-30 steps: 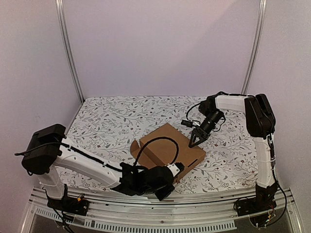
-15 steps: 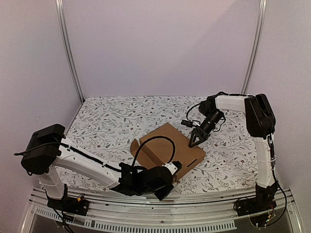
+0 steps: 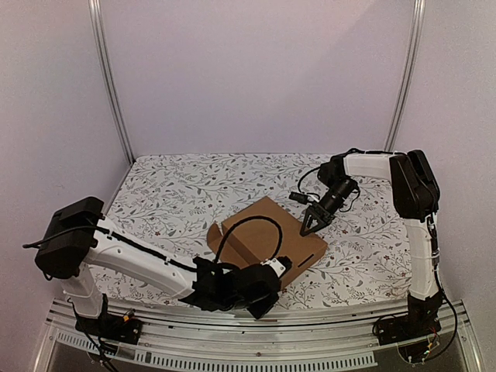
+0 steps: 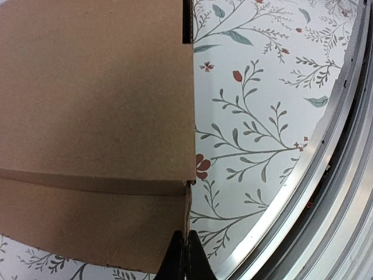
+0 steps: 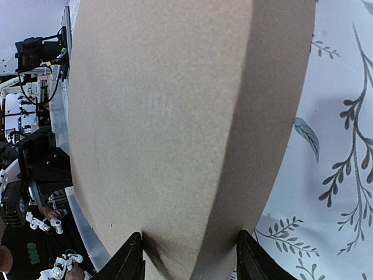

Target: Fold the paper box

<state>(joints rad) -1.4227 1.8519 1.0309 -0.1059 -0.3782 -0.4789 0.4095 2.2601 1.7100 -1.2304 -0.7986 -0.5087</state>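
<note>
The paper box (image 3: pixel 267 232) sits on the floral table (image 3: pixel 170 194), left gripper (image 4: pixel 185 256) pinching its near corner, right gripper (image 5: pixel 191 256) spread wide astride its far edge (best to press squarely against a firm pinch).

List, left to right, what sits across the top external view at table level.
left arm's black shoulder housing → paper box → right arm's upright white link
</note>
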